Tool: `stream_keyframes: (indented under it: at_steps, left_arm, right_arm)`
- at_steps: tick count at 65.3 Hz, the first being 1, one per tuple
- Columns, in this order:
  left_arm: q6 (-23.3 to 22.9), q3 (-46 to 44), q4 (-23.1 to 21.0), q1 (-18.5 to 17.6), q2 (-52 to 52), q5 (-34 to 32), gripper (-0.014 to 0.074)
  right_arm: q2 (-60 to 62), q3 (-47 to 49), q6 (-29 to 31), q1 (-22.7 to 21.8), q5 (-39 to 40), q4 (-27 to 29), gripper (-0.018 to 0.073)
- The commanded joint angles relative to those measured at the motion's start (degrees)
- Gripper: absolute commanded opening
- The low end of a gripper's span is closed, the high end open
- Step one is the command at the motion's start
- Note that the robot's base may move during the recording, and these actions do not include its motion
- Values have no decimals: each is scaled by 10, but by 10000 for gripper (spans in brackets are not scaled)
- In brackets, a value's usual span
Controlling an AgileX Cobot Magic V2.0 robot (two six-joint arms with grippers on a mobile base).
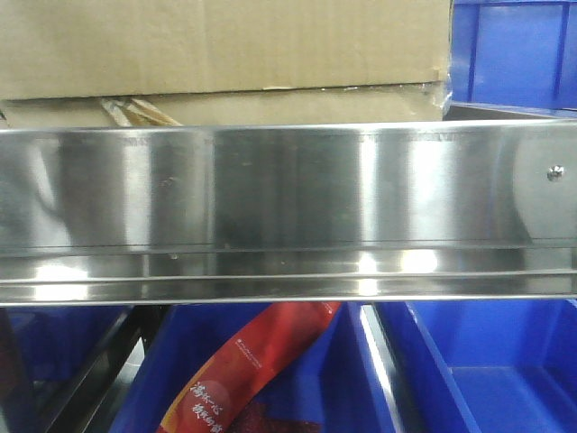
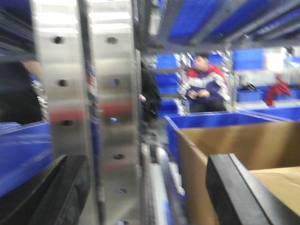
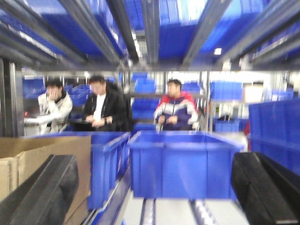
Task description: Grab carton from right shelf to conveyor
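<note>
The carton is a wide brown cardboard box on the right shelf, behind its mirror-like steel front rail. In the left wrist view the carton lies at the right, its near corner behind the right finger. My left gripper is open with nothing between its fingers, facing a perforated steel upright. In the right wrist view the carton is at the left, behind the left finger. My right gripper is open and empty. The conveyor is out of view.
A blue bin stands on the shelf rollers straight ahead of the right gripper, another beside the carton. Lower blue bins hold a red packet. Several people sit beyond the shelves.
</note>
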State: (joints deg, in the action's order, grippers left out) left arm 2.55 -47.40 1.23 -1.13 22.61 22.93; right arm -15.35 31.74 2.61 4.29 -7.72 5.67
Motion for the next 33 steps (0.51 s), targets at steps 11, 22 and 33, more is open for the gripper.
stream_keyframes:
  at_steps: [11,22,33]
  left_arm:
    - [33,-88,-12,-168,116,37,426]
    - [33,-160,-9,-266,216,37,426]
    - [15,-281,-4,-287,341,78,426]
  right_arm:
    - [-123,119,5,66,-127,65,559]
    - [-224,206,5,150,-136,65,559]
    - [-348,334,5,217,-201,65,559]
